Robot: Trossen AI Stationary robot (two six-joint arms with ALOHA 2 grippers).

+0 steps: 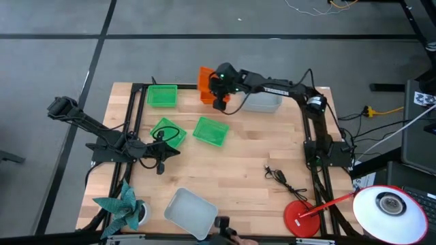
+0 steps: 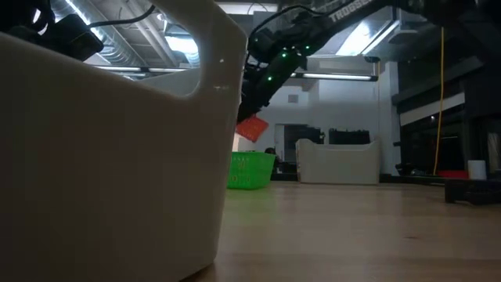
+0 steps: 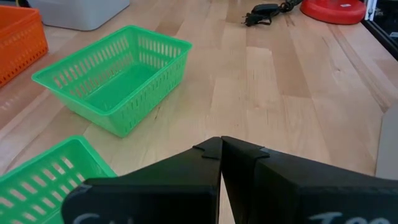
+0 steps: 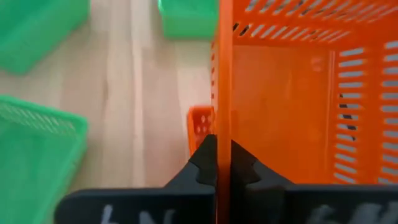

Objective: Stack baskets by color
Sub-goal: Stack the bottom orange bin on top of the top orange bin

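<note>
An orange basket (image 1: pixel 206 83) hangs tilted above the table's far middle, with my right gripper (image 1: pixel 216 95) shut on it. In the right wrist view a bit of another orange basket (image 4: pixel 200 124) shows below it. Three green baskets (image 1: pixel 162 95) (image 1: pixel 168 133) (image 1: pixel 210 131) rest on their bases left of centre. One pale grey basket (image 1: pixel 262 102) stands at the far side and another (image 1: pixel 191 212) at the near edge. My left gripper (image 1: pixel 161 165) waits shut and empty by the left side, near a green basket (image 3: pixel 115 78). My right gripper pinches one side wall of the orange basket at its rim (image 4: pixel 222 118), one finger inside the basket and one outside. The fingers slant down from the table's right. The basket is lifted clear of the table and hangs tilted (image 2: pixel 252 128).
A red lamp base (image 1: pixel 301 219) with its white shade stands at the near right, and a black cable (image 1: pixel 279 177) lies beside it. A teal folded figure (image 1: pixel 119 207) sits at the near left. Bare wood lies in the table's middle and right.
</note>
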